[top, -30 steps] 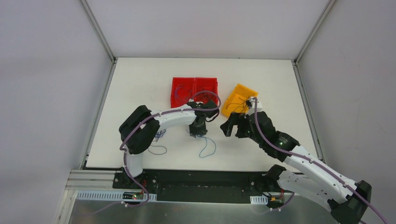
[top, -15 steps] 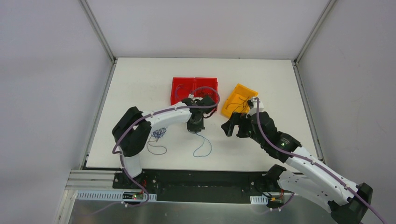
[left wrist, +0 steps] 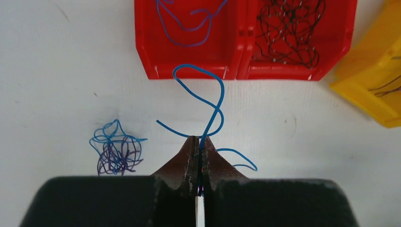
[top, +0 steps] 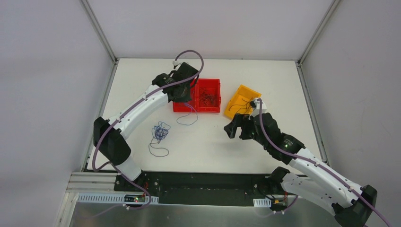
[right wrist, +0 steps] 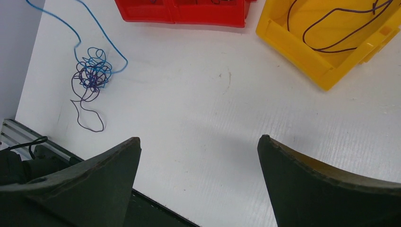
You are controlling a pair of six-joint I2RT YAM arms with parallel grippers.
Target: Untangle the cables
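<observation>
White tabletop (top: 265,85) is filling your view, with grey walls around it. At the left, a knotted bundle (top: 161,132) of blue and purple cables is lying on the table. Right of it, your left gripper (left wrist: 198,142) is pinching a single blue cable (left wrist: 208,99), jaws together on it, by the red bins (left wrist: 151,61). The left bin is holding another blue strand (left wrist: 189,28) and the right one black cables (left wrist: 288,28). Farther right, the yellow bin (right wrist: 293,52) is holding a dark cable (right wrist: 340,28). Your right gripper (right wrist: 198,142) is hovering near it, jaws wide apart, holding nothing.
</observation>
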